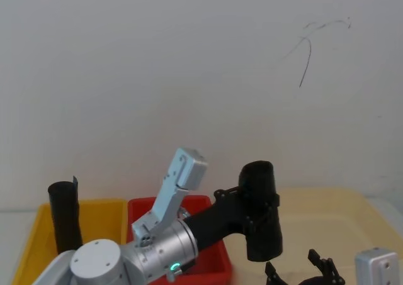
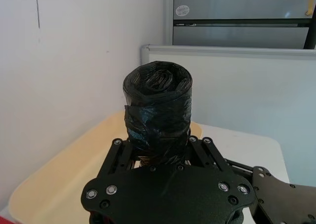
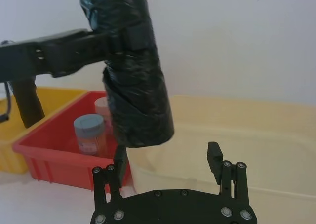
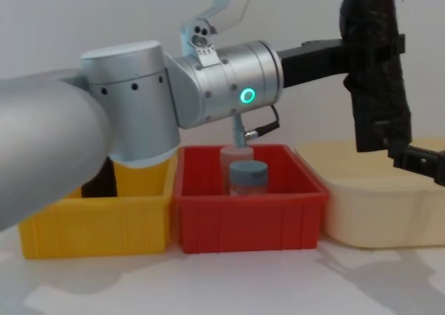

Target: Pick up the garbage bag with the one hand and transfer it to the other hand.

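Plain white wall point(image 1: 189, 58) is running across the whole bkgd, w/ a thin dark curved scratch mark point(image 1: 308, 52) showing high up toward the right in the head view. A white tabletop point(image 4: 208, 287) is stretching across the btm of the chest view, catching soft grey shadows point(image 4: 389, 277); light is looking even and diffuse. In the left wrist view, a white partition board point(image 2: 237, 95) w/ a pale grey frame is standing beside the wall. A grey metal cabinet point(image 2: 237, 16) is rising behind it, carrying a small round sticker point(image 2: 182, 10).
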